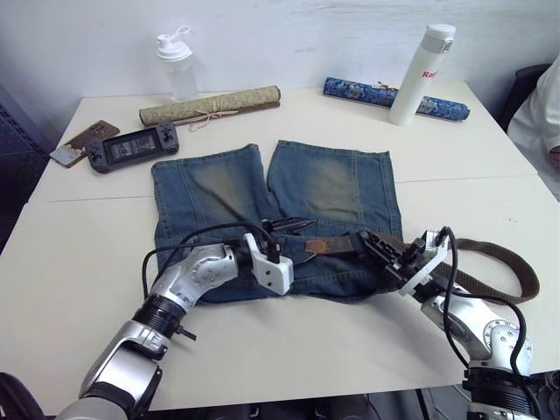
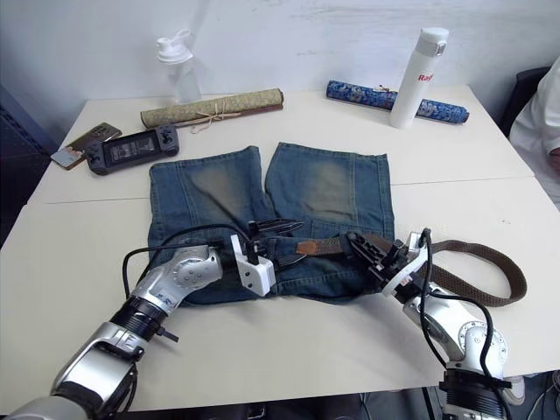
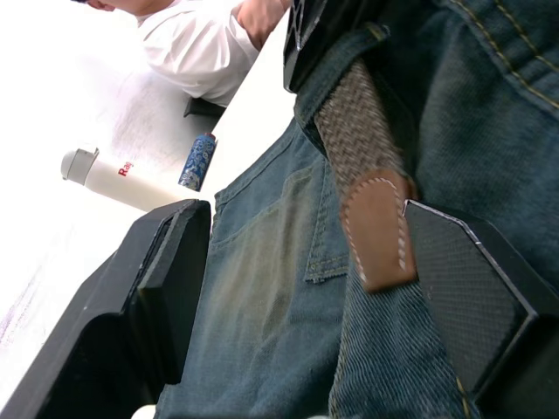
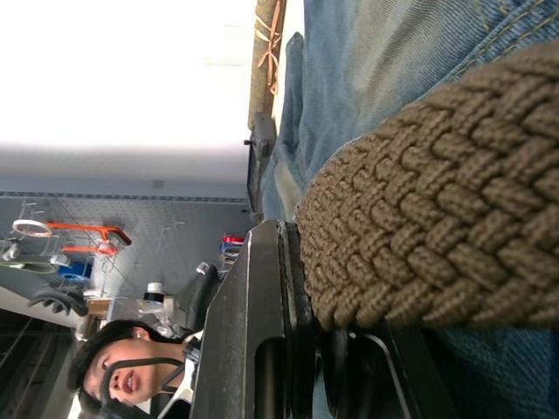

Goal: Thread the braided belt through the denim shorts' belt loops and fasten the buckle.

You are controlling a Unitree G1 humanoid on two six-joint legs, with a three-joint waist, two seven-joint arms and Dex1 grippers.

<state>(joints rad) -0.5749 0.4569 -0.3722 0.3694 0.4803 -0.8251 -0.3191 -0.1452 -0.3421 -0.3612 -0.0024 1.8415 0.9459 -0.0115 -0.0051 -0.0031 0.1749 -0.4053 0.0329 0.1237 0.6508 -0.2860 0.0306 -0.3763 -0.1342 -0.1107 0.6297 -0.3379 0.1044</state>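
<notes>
My left gripper [image 1: 289, 229] sits with its fingers spread apart. My right gripper [image 1: 372, 242] is clamped tight, both forearms angled inward.

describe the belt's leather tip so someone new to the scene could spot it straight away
Start at the denim shorts spread in the middle of the white table. Along their near waistband, between the left gripper and the right gripper, lies the braided belt. The leather tip is its smooth reddish-brown end with pale stitching, unlike the woven olive strap.
</notes>
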